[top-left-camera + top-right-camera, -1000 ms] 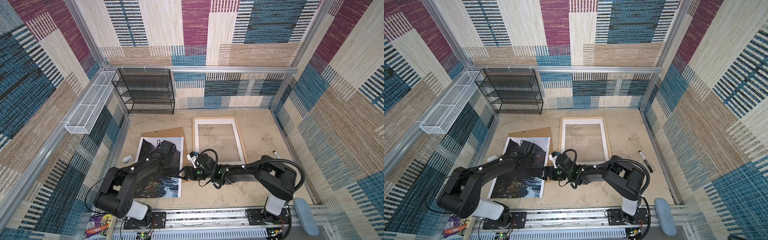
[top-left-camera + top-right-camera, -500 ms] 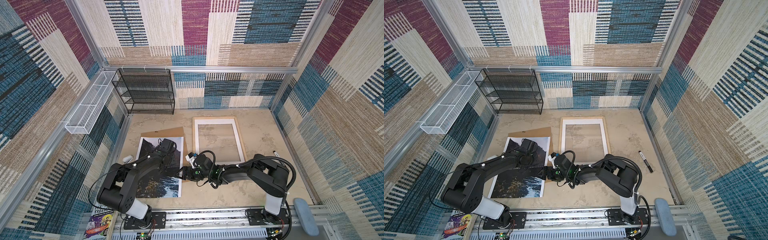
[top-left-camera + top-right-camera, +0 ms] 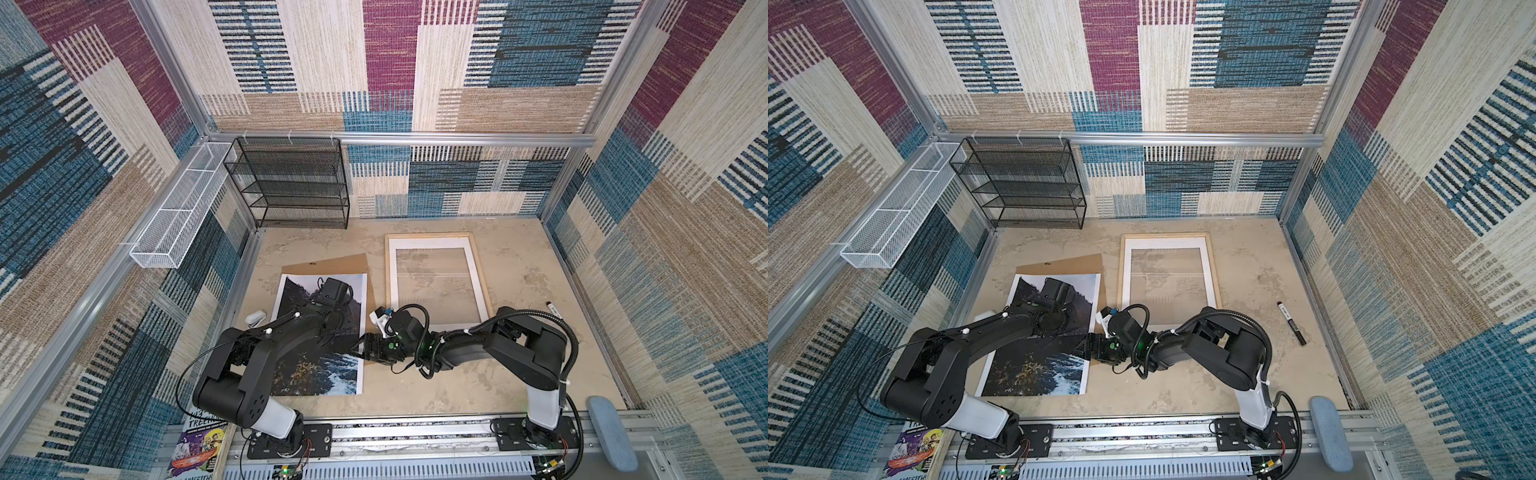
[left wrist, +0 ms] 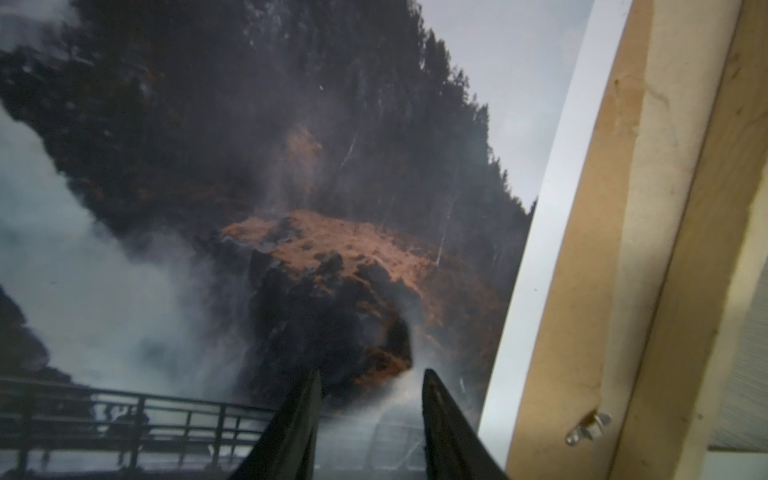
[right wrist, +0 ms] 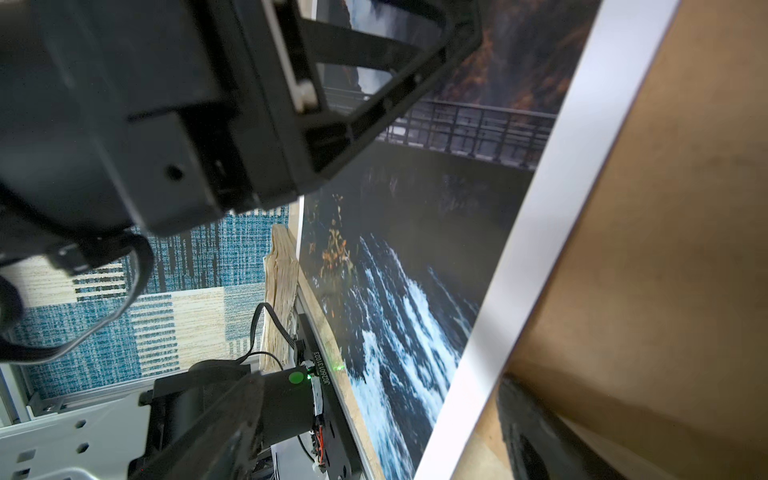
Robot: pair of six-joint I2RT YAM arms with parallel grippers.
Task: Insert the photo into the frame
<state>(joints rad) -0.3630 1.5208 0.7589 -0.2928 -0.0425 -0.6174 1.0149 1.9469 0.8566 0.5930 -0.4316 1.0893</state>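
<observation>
On the brown board [image 3: 328, 264], just left of the frame [image 3: 430, 235], lies the photo [image 3: 336, 370]. Over its upper half the left fingers [image 4: 297, 424] stand parted, nothing between them. At its right edge the right fingers [image 3: 368, 348] are spread wide, low over the desk [image 3: 519, 257].

Both top views are brightly, evenly lit; soft shadows are cast on the tabletop [image 3: 415, 399]. In the left wrist view, photo [image 4: 291, 208] and fingers [image 4: 291, 436] are blurred; in the right wrist view, the left arm [image 5: 124, 104] is defocused.
</observation>
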